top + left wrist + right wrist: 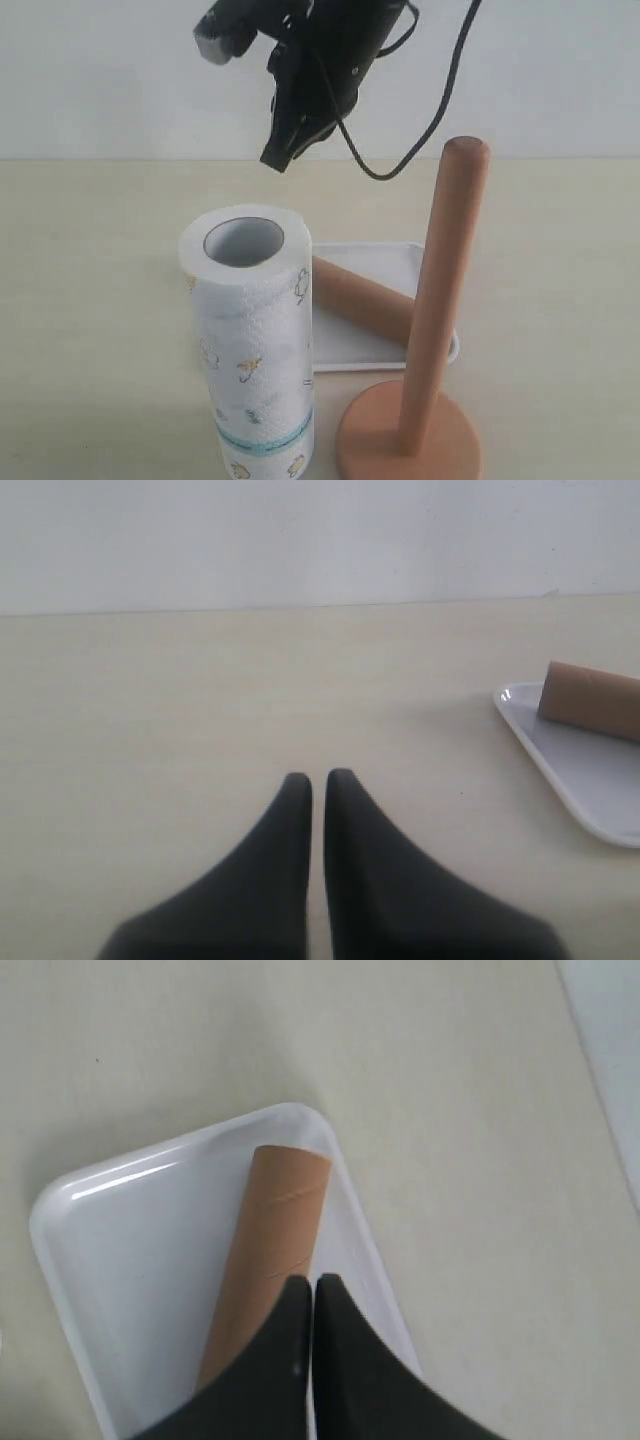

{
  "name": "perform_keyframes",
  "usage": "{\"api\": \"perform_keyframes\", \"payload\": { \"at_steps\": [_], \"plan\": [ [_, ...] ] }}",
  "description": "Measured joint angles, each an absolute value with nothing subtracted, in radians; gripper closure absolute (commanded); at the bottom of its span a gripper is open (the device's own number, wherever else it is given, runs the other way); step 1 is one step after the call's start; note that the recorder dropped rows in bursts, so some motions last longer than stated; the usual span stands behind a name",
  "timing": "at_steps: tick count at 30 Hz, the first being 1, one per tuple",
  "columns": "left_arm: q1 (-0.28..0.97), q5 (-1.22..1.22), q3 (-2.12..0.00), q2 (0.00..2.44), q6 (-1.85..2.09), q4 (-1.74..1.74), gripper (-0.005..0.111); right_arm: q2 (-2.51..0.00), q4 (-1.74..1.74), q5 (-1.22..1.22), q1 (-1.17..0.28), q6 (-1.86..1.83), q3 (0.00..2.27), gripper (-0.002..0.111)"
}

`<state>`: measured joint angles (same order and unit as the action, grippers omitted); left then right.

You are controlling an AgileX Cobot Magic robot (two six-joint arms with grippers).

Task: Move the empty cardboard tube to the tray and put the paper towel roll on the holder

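Observation:
The empty cardboard tube (365, 298) lies flat in the white tray (370, 258), behind the holder (440, 300), whose bare wooden post stands upright on its round base. The paper towel roll (255, 340) stands on end on the table, left of the holder, with its teal band at the bottom. My right gripper (278, 158) hangs shut and empty high above the tray; its wrist view looks down on the tube (275, 1220) and tray (140, 1250) past the gripper (313, 1282). My left gripper (318, 777) is shut and empty over bare table, with the tray (580, 770) and tube end (590, 698) off to one side.
A black cable (440, 110) hangs from the right arm above the holder's post. The pale table runs back to a white wall. The left arm does not show in the exterior view.

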<state>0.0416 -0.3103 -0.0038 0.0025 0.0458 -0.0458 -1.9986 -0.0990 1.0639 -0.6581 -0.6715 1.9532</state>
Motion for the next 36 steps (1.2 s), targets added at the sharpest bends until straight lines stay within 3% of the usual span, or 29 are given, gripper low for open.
{"api": "perform_keyframes", "payload": {
  "at_steps": [9,22,29,36],
  "plan": [
    [0.042,-0.31,-0.004,0.003,0.046,-0.046,0.103,-1.907,-0.052,1.094,-0.647,-0.586,1.953,0.108],
    [0.042,-0.31,-0.004,0.003,0.046,-0.046,0.103,-1.711,-0.12,1.173,-0.443,-0.484,1.921,0.109],
    [0.042,-0.31,-0.004,0.003,0.046,-0.046,0.103,-1.521,-0.126,1.037,-0.359,-0.458,1.66,0.109],
    [0.042,-0.31,-0.004,0.003,0.046,-0.046,0.103,-1.257,-0.126,0.747,-0.276,-0.415,1.242,0.109]
  ]
}}
